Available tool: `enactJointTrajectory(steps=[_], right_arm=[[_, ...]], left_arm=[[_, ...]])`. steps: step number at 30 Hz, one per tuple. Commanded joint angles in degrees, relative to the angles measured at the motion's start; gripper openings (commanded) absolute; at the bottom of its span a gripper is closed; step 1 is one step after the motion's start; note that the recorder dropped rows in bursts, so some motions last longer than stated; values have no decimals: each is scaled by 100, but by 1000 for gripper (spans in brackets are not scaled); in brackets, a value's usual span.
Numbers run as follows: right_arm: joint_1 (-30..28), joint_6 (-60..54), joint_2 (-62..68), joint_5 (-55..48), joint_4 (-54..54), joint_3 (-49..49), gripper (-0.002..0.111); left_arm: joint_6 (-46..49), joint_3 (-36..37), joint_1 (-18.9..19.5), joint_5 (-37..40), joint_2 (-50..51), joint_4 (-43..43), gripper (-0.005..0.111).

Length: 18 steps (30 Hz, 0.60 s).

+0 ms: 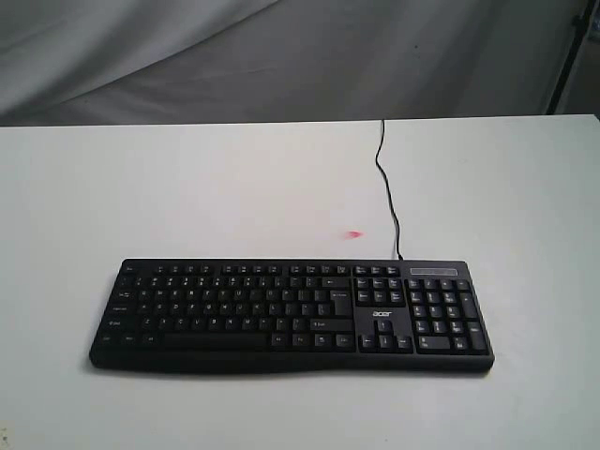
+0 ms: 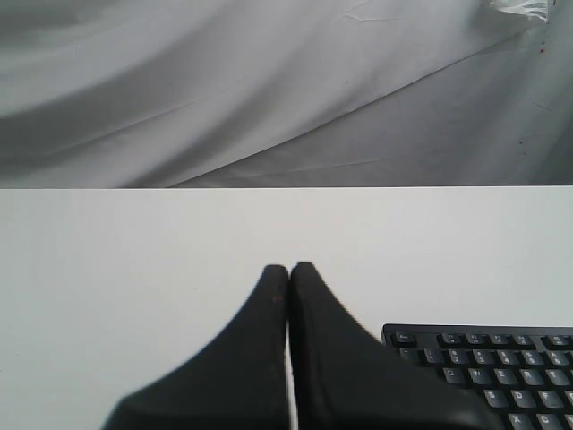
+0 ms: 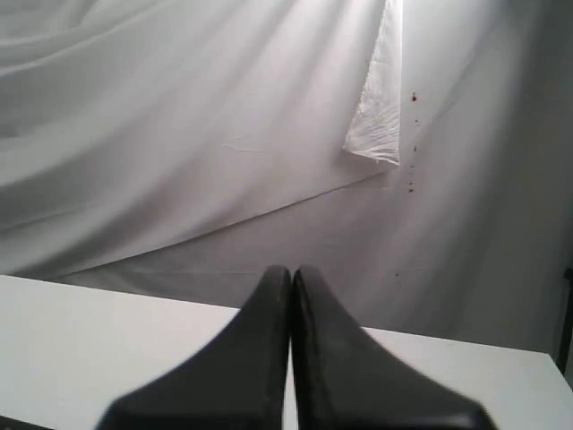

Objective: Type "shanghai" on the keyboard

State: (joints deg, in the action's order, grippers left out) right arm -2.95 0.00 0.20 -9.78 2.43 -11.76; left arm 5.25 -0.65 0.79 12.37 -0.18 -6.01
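- keyboard [image 1: 291, 316]: flat on the white surface [image 1: 187, 187], close to its front edge, roughly centred, long side parallel to that edge, number pad at the right end.
- cable [image 1: 386, 187]: leaves the keyboard's back edge above the number pad and runs off the surface's rear edge.
- small pink spot [image 1: 354, 234]: on the surface just behind the keyboard.
- left gripper [image 2: 290, 267]: jaws pressed together, nothing between them, beside the keyboard's Esc corner.
- right gripper [image 3: 292, 270]: jaws together, empty, with the surface's edge and grey cloth [image 3: 179, 134] beyond.
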Motion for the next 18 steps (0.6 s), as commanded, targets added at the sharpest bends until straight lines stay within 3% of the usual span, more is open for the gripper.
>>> enactJointTrajectory(steps=[1,18], right_arm=[[-45,0,-20,214,-26,255,0],[-45,0,-20,288,-12,1176,0]], left_arm=[[-7,3,-23,-14,18,-23,1],[-7,3,-23,-14,18,-23,1]])
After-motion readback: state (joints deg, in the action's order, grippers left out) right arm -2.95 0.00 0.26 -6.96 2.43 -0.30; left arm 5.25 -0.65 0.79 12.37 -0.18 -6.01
